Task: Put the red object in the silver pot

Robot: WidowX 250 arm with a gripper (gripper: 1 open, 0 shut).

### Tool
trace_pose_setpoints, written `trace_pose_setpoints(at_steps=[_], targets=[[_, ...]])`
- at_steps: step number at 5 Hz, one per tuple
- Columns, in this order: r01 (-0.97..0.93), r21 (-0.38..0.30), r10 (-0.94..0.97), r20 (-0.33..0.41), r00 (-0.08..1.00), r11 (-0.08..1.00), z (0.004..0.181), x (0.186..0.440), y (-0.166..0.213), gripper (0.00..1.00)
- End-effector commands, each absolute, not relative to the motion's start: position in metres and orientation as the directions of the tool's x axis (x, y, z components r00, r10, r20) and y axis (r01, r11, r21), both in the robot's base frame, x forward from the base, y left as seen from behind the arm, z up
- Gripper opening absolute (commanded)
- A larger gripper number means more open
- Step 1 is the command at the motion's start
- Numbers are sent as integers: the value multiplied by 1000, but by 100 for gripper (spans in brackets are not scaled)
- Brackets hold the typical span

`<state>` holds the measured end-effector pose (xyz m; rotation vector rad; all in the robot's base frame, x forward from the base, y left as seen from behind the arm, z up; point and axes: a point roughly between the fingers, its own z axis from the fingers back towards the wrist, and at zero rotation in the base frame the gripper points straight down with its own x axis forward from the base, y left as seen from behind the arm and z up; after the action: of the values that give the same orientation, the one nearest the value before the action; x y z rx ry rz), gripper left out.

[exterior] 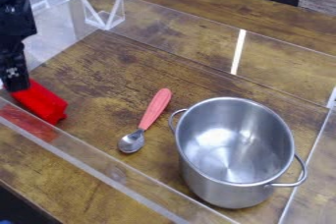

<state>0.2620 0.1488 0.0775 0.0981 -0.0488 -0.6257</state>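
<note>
One camera looks down at a slant over the wooden table point(125, 174) from above.

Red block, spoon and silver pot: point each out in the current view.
Red block point(42, 103): camera view, its upper face.
Spoon point(159, 101): camera view, its pinkish-red handle.
Silver pot point(237, 185): camera view, its outer side wall.

We see a round pot of shiny, smooth stainless steel point(237, 147), a spoon with a glossy metal bowl and smooth pinkish-red handle point(141, 124), brown grained wood planks point(112, 90), and a red block, perhaps smooth plastic point(39, 102).
</note>
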Motion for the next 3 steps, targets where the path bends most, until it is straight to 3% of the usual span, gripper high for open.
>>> trace_pose_setpoints(at_steps=[1, 3], targets=[[664, 143, -675, 47, 736, 734, 68, 271, 141, 100], [818, 184, -838, 79, 541, 545, 57, 285, 109, 100]])
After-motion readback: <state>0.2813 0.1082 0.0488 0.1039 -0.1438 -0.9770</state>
